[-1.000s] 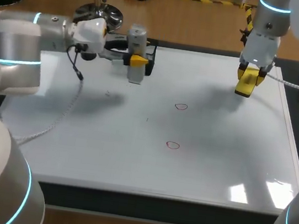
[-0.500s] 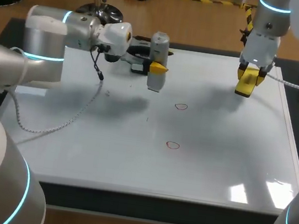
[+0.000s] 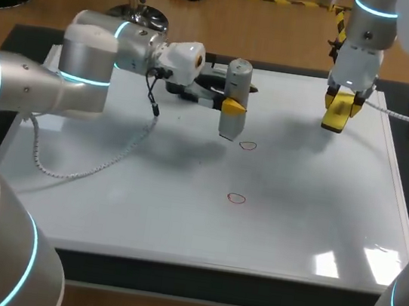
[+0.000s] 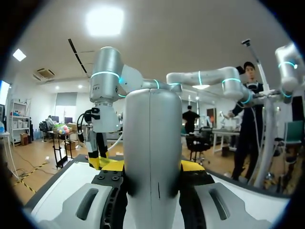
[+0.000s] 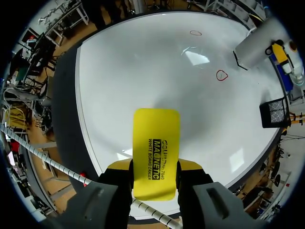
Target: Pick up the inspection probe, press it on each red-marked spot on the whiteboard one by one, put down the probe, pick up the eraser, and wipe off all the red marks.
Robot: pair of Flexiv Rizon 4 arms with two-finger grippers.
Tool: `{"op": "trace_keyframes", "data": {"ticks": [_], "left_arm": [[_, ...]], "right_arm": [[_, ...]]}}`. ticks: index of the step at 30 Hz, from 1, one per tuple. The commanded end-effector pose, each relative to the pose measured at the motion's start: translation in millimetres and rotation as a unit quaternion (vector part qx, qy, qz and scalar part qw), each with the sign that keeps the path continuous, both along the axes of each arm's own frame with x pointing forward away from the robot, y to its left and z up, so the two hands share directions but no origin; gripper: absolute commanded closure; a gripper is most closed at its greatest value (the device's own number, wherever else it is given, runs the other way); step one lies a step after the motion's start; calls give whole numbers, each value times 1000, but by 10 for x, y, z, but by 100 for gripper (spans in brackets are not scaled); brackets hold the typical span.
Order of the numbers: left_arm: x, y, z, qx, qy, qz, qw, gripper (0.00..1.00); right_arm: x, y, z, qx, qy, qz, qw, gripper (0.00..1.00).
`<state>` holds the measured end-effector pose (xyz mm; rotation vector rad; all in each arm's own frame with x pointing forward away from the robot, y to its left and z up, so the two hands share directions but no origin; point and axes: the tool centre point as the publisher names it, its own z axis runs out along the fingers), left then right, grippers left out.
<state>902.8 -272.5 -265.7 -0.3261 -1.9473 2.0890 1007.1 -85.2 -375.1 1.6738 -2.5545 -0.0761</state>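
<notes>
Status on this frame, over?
Left end effector shut on probe, tip near far red mark. Right end effector shut on eraser. Near red mark unwiped. Nothing blocking.

Open whiteboard (image 3: pixel 179 225) all along the near half, around the lower red mark (image 3: pixel 236 198). Far left barred by the left arm (image 3: pixel 87 68) and its drooping cable (image 3: pixel 113 155); probe (image 3: pixel 235 100) upright just beside the upper red mark (image 3: pixel 247 145). Far right taken by the right end effector (image 3: pixel 342 104) gripping the eraser (image 3: pixel 335 119).
</notes>
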Motion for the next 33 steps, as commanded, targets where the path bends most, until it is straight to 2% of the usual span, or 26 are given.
{"op": "trace_keyframes", "data": {"ticks": [1,13,33], "left_arm": [[23,-137,-41,-5,-1,-42,999,100],[-34,-342,-132,-13,-3,-71,997,100],[41,-501,-354,-8,10,-92,996,100]], "right_arm": [[5,-7,10,-2,0,1,1000,100],[5,-7,10,-2,0,1,1000,100],[5,-7,10,-2,0,1,1000,100]]}}
